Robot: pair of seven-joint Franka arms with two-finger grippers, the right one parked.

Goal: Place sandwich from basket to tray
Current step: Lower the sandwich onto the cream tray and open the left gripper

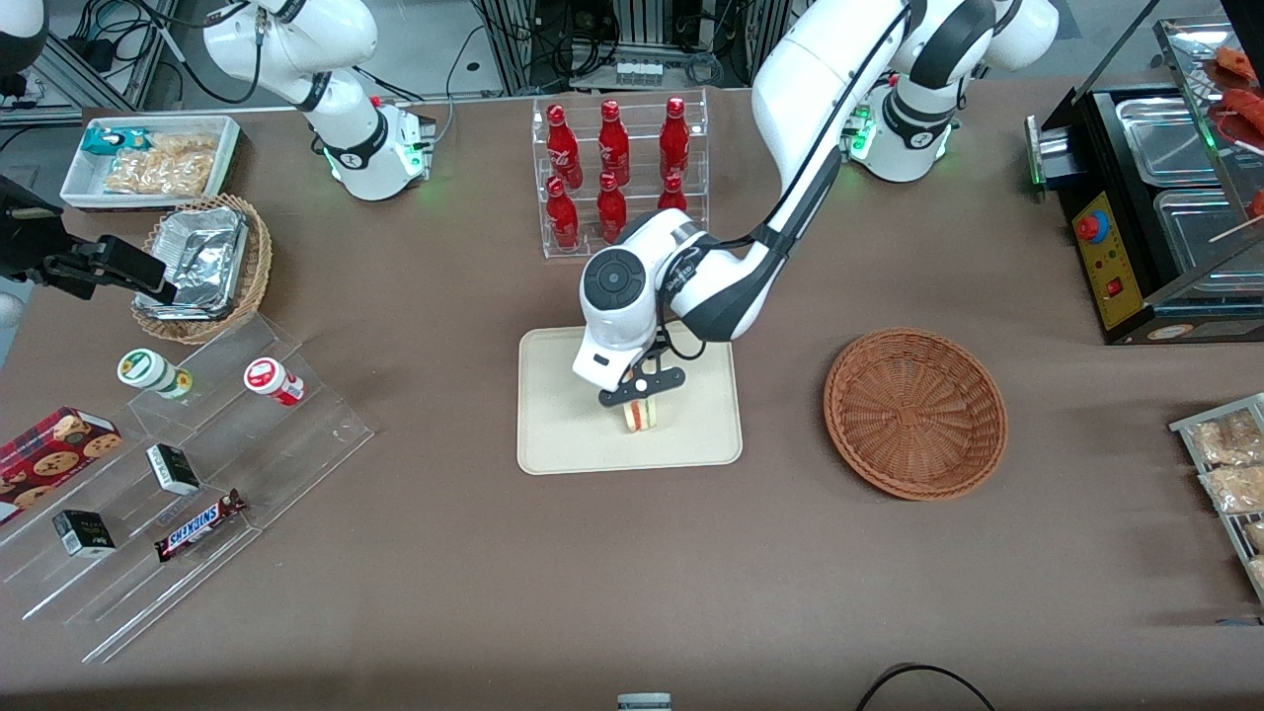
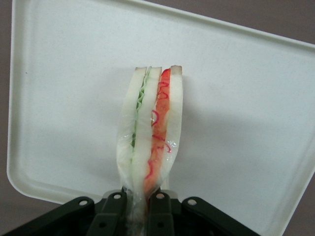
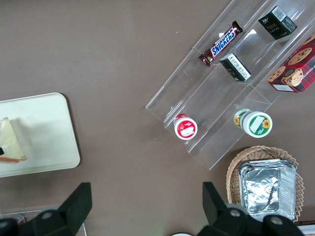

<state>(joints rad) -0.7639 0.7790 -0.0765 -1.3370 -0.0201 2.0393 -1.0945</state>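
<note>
Left wrist view: the gripper (image 2: 139, 209) is seen closed narrowly on one corner of the sandwich (image 2: 150, 147), the dark fingers (image 2: 112, 209) pinching the clear wrap and bread between them; the wedge is held on edge, with its green and red filling stripes turned toward the camera and the tray (image 2: 59, 98) spread beneath it; whether the low edge already touches the tray cannot be told from this view. In the front view the sandwich (image 1: 642, 415) is shown over the middle of the tray (image 1: 563, 434), just under the gripper (image 1: 643, 395), and contact or near contact with the tray floor is suggested; the basket (image 1: 915, 412) is seen lying empty, well apart from the tray, toward the working arm's end of the table; farther from the camera than the tray, a rack of red bottles (image 1: 617, 158) is seen.

The carry is judged almost finished, only the release being left. A tip-over is the likeliest fault; a wedge let go while standing on its thin edge may be expected to flop flat, harmlessly if it stays inside the rim. A worse case is judged possible if the wrap clings to a finger on opening; the sandwich could then be dragged upward or pulled toward the tray's rim. Squashing of the soft bread is also risked should the arm be lowered further.
</note>
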